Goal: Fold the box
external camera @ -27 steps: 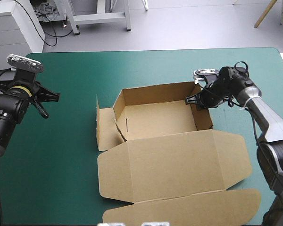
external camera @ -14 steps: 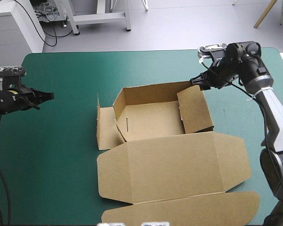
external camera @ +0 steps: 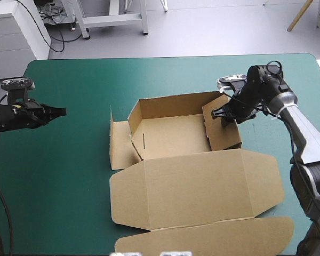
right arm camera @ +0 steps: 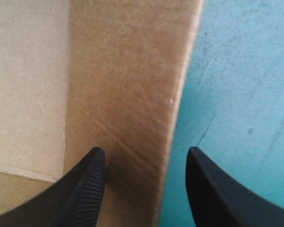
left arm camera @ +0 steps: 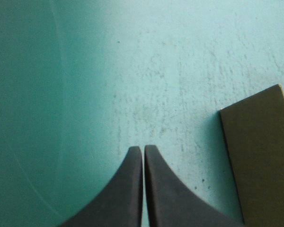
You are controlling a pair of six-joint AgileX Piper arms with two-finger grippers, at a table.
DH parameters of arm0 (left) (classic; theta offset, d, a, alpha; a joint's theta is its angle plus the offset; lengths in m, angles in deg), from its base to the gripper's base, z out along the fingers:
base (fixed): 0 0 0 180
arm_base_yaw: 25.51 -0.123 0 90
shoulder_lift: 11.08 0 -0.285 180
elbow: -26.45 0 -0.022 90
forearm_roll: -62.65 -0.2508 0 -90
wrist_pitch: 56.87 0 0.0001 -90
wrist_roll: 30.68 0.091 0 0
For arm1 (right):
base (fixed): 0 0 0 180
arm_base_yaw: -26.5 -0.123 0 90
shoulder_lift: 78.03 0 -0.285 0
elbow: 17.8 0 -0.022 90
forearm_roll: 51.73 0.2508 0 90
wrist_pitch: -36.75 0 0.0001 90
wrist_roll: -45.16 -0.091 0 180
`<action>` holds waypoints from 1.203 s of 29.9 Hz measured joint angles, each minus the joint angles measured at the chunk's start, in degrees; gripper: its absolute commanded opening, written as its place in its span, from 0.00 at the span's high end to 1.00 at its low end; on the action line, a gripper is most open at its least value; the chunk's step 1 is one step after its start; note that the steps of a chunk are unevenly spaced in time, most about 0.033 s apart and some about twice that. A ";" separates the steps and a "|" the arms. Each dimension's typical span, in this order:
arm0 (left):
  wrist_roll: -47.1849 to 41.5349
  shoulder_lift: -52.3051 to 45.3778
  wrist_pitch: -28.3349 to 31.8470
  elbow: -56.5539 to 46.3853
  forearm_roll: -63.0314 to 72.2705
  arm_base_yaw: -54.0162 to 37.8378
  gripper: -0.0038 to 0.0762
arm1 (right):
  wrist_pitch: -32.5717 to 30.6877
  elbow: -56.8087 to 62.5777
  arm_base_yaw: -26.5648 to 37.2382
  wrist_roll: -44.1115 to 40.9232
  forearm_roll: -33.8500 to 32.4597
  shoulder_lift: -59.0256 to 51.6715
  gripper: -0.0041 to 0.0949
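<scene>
Bench [external camera: 69, 176], teal-green on top, carried the brown box [external camera: 173, 136] a little toward three o'clock from its middle. The box was half built: a tray with its twelve o'clock wall [external camera: 173, 101] raised, and the broad lid [external camera: 197, 184] lying flat toward six o'clock. Nothing pinned that big sheet. A sideways shove on any wall would likely have slid or turned the whole box across the smooth bench instead of creasing the board.

The three o'clock wall [external camera: 224, 136] leaned inward over the tray floor, neither upright nor tucked. Unheld, it looked apt to spring back out or flop flat inside. The nine o'clock flap [external camera: 117, 145] lay splayed outward and unraised, so that side offered no support.

The right pincer [right arm camera: 146, 150] stood partly open astride the edge of the leaning wall, gripping nothing. One finger was over the board and the other over bare bench. Closing off-centre could have crumpled the edge or caught only a corner, and pressing down too hard could have buckled the wall.

The left pincer [external camera: 60, 111] hovered well off at nine o'clock, fingers pressed together and empty. It was too far away to steady the box if it shifted.
</scene>
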 measured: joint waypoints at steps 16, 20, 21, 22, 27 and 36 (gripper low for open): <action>0.21 0.00 -3.82 0.00 1.43 0.00 0.96 | 1.66 0.00 0.06 -0.54 1.86 6.45 0.98; 0.21 0.02 -3.82 0.00 1.50 0.00 0.96 | 1.64 0.00 0.22 -0.25 1.87 5.57 0.98; 0.21 0.02 -3.77 0.00 1.50 0.00 0.96 | 1.70 0.00 0.56 -0.16 2.02 4.97 0.98; 0.21 0.02 -3.77 0.00 1.50 0.00 0.96 | 1.64 -0.13 0.92 0.05 2.29 4.14 0.98; 0.21 0.06 -3.59 0.00 1.56 0.00 0.93 | 0.75 -1.82 6.06 2.25 7.56 -0.98 0.98; 6.05 0.08 -3.59 0.00 14.26 0.00 0.40 | -0.14 -2.22 13.14 6.07 16.34 -9.28 0.98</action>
